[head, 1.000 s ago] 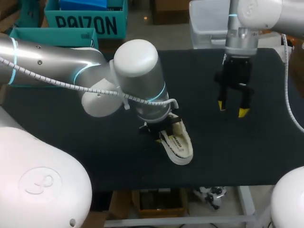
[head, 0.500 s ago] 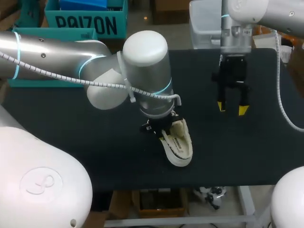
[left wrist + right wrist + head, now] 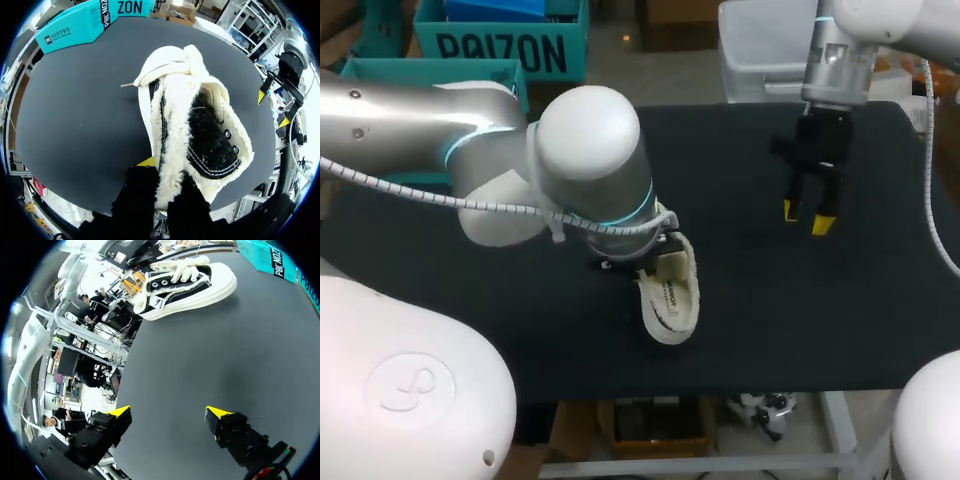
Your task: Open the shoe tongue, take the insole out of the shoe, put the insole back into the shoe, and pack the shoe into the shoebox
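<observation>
A cream, fleece-lined shoe [image 3: 670, 292] with black canvas is held up over the black table [image 3: 770, 310] near its front middle. My left gripper [image 3: 162, 176] is shut on the fleecy edge of the shoe's opening [image 3: 167, 150] at the heel end, and one yellow tip shows beside the fleece. In the head view my left wrist [image 3: 595, 165] hides most of that gripper. My right gripper [image 3: 810, 216] hangs open above the table's back right, well away from the shoe [image 3: 185, 282]. Nothing is between its fingers [image 3: 120, 412]. The insole is visible in the head view.
A teal box [image 3: 430, 75] stands at the table's back left edge, also seen as the teal box [image 3: 75, 25] in the left wrist view. Bare black tabletop lies between the shoe and my right gripper.
My left gripper has closed on the shoe's fleecy edge and moved left, taking the shoe with it. My right gripper has barely moved, staying open.
</observation>
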`<state>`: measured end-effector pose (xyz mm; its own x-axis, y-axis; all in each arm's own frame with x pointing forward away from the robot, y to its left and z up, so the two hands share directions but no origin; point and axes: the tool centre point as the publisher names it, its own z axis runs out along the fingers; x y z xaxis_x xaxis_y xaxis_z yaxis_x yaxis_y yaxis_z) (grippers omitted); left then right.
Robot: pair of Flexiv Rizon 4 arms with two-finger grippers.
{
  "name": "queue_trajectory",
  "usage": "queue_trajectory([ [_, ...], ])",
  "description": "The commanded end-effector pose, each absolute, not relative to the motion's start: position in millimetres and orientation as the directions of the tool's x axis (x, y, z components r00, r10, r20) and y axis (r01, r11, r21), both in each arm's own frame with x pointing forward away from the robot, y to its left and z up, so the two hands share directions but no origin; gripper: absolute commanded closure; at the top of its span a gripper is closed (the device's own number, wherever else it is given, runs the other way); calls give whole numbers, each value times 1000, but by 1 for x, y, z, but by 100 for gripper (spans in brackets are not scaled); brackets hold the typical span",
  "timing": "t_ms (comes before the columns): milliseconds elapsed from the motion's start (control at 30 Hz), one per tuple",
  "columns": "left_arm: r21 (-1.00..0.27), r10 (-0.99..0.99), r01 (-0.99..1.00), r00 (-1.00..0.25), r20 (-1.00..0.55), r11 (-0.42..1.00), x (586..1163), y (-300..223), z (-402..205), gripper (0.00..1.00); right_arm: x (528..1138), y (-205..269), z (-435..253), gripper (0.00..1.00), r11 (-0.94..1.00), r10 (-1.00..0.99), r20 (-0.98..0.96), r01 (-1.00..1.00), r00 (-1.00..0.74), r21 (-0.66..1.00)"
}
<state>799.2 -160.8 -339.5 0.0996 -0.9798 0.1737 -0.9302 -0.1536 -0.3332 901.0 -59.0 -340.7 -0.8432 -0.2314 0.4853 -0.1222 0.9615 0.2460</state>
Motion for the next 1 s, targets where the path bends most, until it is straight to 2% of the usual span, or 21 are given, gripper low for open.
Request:
queue_trajectory([
  [33,-436,-968,-891,12,252,-125,789,-130,-315,100,891,-52,-338,0,970,-184,357,-110,-916,217],
  [233,-433,-960,-901,-114,256,-9,793,-113,-294,100,886,-50,-336,0,977,-129,298,-70,-946,201],
  [433,-417,-932,-897,-265,246,145,804,-94,-274,100,885,-40,-336,0,987,27,263,67,-965,147],
  [600,-399,-890,-868,-402,215,295,821,-69,-255,100,885,-40,-336,0,987,27,263,67,-965,147],
  [1000,-385,-763,-735,-637,111,558,857,-23,-206,100,885,-40,-336,0,987,27,263,67,-965,147],
])
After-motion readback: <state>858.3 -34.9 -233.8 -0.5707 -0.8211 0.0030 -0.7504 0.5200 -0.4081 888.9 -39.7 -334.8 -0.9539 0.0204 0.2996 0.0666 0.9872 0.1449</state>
